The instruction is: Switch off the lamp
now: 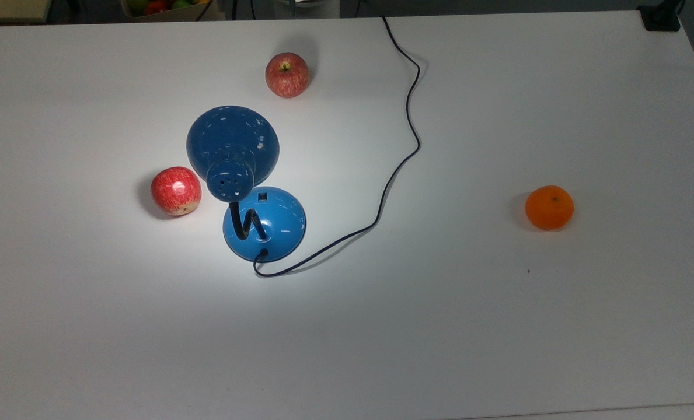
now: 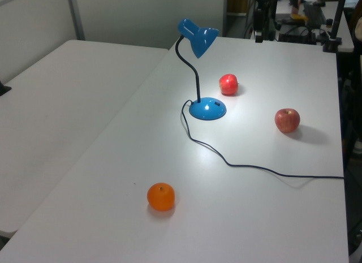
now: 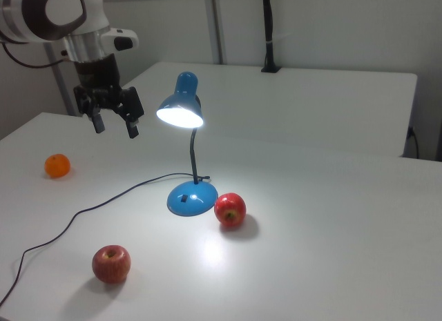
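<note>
On the table [image 3: 331,197], the lamp [image 3: 185,155] glows lit.

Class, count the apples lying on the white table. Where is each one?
2. One apple sits beside the lamp base; the other apple lies apart, toward the top view's upper edge. None seems hidden.

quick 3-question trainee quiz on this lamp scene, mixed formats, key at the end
1. True or false: the lamp is lit.
2. In the right view, the gripper is: A) pressing the lamp's base, B) open in the air, apart from the lamp, C) holding the orange.
3. How many apples lie on the table, and which is nearer the lamp's base?

Key
1. True: the shade glows and throws a bright patch on the table.
2. B.
3. Two; the apple beside the base is nearer, the other apple lies farther off. The orange is the lone other fruit.
</note>
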